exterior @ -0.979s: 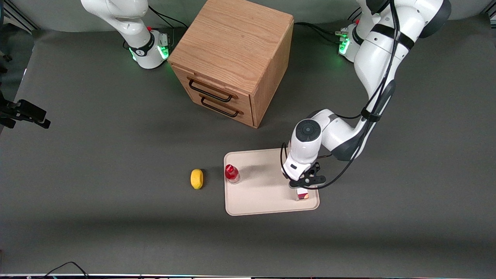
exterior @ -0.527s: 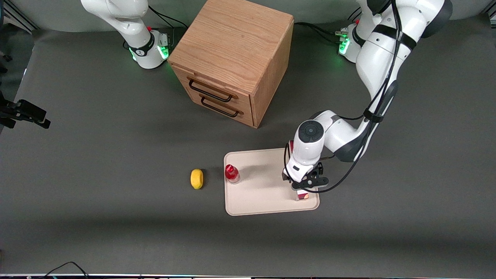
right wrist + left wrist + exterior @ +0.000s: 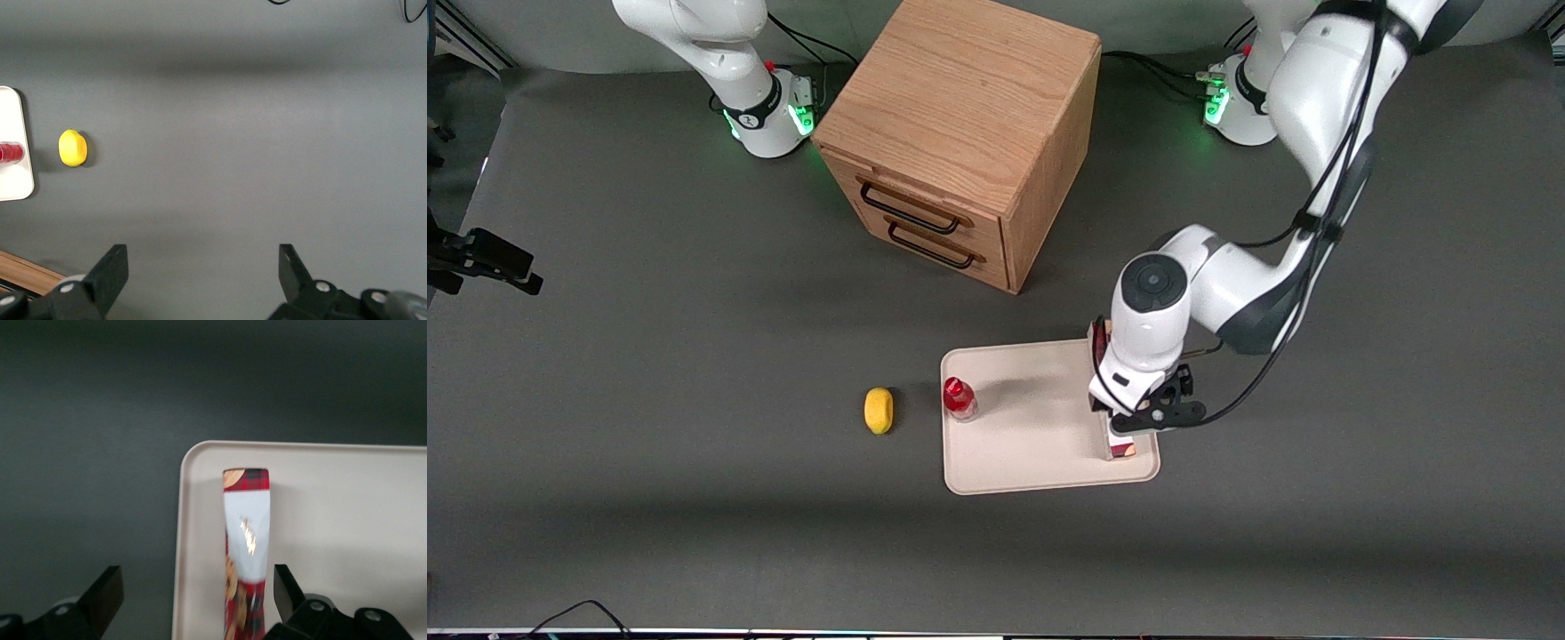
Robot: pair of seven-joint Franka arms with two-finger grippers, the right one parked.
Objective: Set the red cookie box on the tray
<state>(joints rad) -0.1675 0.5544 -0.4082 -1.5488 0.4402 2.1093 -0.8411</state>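
Gripper (image 3: 193, 603) hung spread above red cookie box (image 3: 245, 547) standing on tray (image 3: 347, 520); best lifted straight, avoiding a tip-over.

One long, slim red cookie box (image 3: 1120, 442) with pale sides. One flat cream-pink rectangular tray (image 3: 1032, 444) with a low rim. One small red-capped bottle (image 3: 959, 397). One yellow, lemon-shaped object (image 3: 879, 410). One oak-coloured wooden cabinet (image 3: 960, 133) with two drawers, each with one dark handle. One gripper (image 3: 1134, 427) hovers over the box on the tray.
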